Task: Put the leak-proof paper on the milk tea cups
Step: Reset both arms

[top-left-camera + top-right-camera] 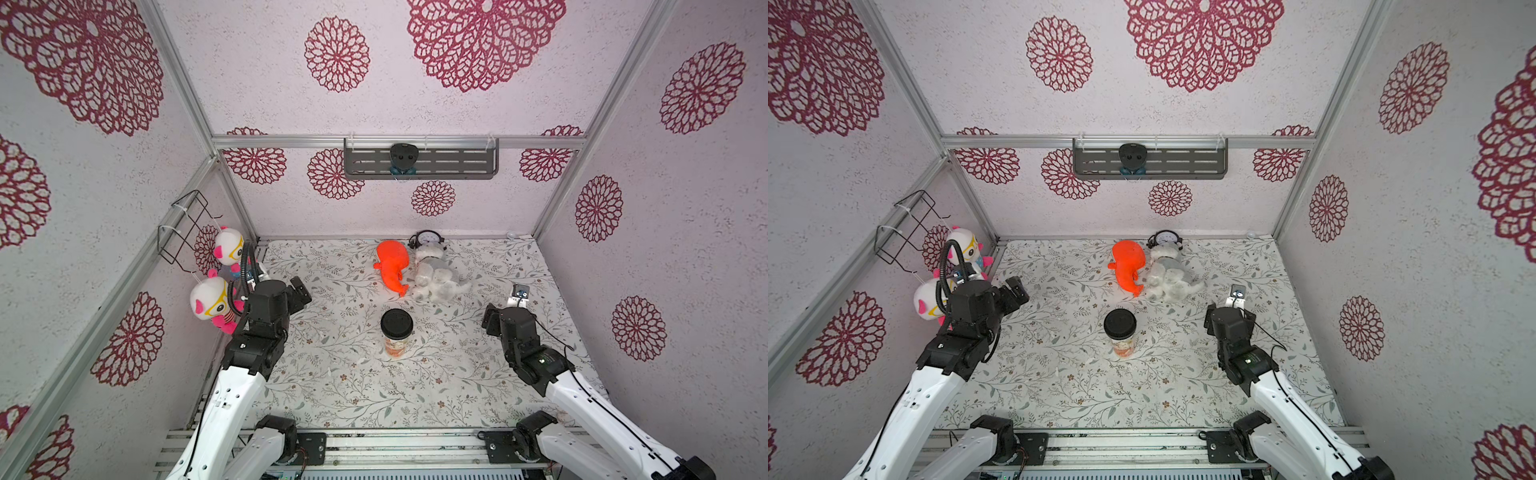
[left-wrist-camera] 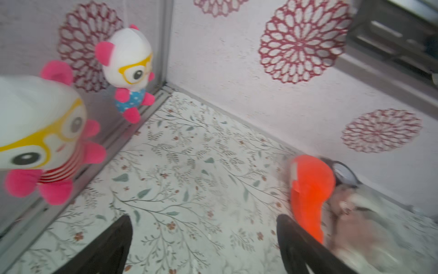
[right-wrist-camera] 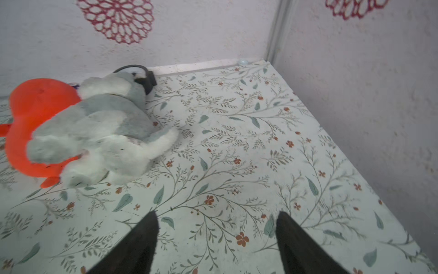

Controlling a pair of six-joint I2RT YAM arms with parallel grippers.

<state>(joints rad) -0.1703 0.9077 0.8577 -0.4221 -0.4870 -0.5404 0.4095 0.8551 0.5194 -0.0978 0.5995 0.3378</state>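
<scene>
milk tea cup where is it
In both top views the milk tea cup stands at the centre of the table, black lid on it, near the orange toy.

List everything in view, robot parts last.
cup: 1, cream with orange print, upright mid-table
lid: 1, black, on the cup's mouth
leak-proof paper: none seen in any view
plush whale: 1, orange, back of table, touching the plush dog
plush dog: 1, grey and white, lying beside the whale
alarm clock: 1, black with white face, at the back wall
panda dolls: 2, white and pink, yellow glasses, hanging on the left wall
wire rack: 1, black, same wall, above the dolls
shelf: 1, grey, back wall
table: 1, floral cover
left gripper: 1, black, open, empty, near the dolls
right gripper: 1, black, open, empty
</scene>
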